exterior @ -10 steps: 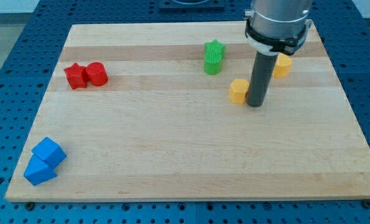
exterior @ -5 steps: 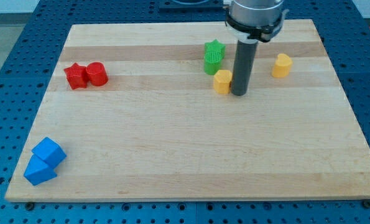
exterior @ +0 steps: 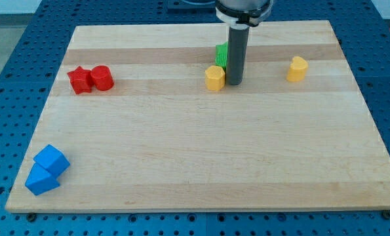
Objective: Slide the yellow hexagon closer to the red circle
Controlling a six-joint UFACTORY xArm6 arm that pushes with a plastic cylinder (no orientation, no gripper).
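Yellow hexagon [exterior: 214, 77] has your tip [exterior: 233, 82] touching its 3 o'clock side, nothing gripped, but red circle [exterior: 103, 77] sits way off at 9 o'clock.

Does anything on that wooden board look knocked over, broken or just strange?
Nothing looks broken or spilled. One thing stands out: the yellow hexagon sits right against the green block, which the rod partly hides. My tip is at the hexagon's right side. The red circle lies far towards the view's left.

Bare board [exterior: 155, 85] toward red circle [exterior: 103, 78]
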